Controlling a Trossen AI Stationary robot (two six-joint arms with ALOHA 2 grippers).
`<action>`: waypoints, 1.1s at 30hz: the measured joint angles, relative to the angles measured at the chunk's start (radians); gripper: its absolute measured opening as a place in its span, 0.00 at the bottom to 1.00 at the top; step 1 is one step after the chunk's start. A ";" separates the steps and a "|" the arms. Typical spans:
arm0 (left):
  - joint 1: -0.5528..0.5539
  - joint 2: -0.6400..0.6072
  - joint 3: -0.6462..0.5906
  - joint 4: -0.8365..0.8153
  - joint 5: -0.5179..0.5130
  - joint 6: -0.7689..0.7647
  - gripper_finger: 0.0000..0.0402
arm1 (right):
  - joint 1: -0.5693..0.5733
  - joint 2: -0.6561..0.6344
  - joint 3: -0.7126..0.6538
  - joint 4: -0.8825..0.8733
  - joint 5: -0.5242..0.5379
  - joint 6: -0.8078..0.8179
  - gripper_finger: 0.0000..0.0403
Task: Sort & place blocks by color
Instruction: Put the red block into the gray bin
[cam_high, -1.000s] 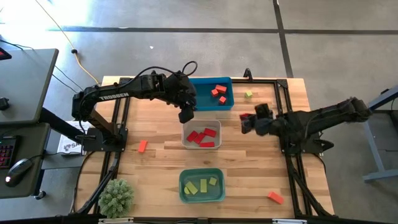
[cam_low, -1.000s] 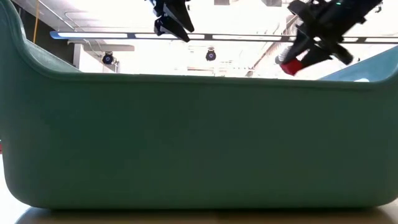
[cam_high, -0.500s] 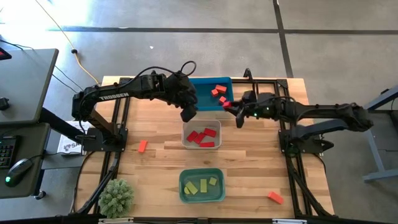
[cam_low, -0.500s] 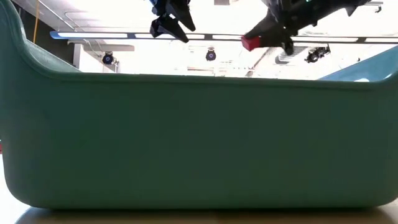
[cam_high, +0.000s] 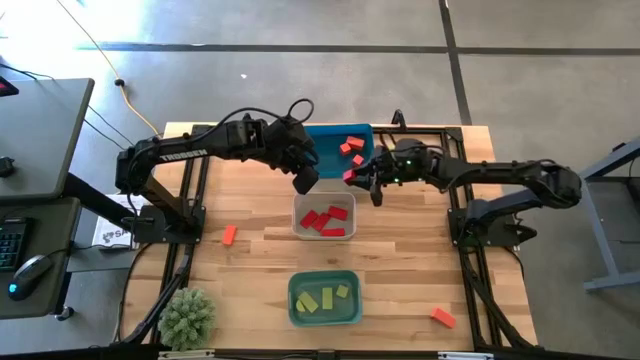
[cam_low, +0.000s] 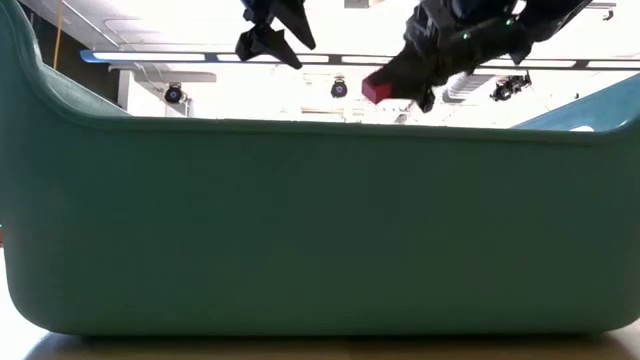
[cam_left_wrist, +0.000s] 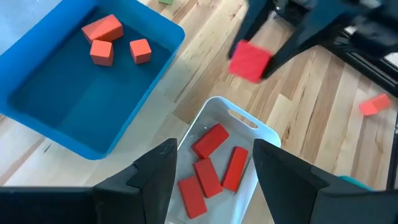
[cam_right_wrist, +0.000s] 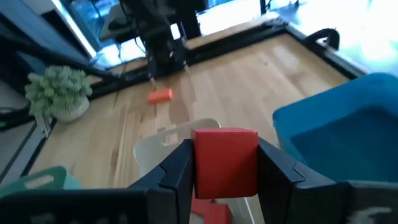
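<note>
Your low view is mostly blocked by the teal plastic bin (cam_low: 320, 220). Your right gripper (cam_right_wrist: 225, 167) pinches a red cube block (cam_right_wrist: 225, 160) above the clear-grey bin's (cam_high: 324, 217) far edge. Your left gripper (cam_left_wrist: 214, 169), fingers spread, hovers beside it.

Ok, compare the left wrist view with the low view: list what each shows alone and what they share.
Only the left wrist view shows the blue bin with three orange blocks, the clear-grey bin holding red blocks, and the wooden table. Only the low view shows the teal bin filling the frame and ceiling lights. Both show the red block gripped in the right tool, in the air.
</note>
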 joint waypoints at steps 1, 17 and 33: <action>-0.004 0.000 0.000 -0.001 0.000 0.000 0.50 | -0.002 0.018 0.000 0.004 -0.009 -0.010 0.27; -0.074 0.000 0.000 -0.094 -0.036 -0.014 0.50 | 0.002 0.287 0.000 0.116 -0.240 0.044 0.27; -0.074 0.000 0.000 -0.257 -0.042 -0.158 0.50 | 0.000 0.297 0.000 0.070 -0.229 0.077 0.39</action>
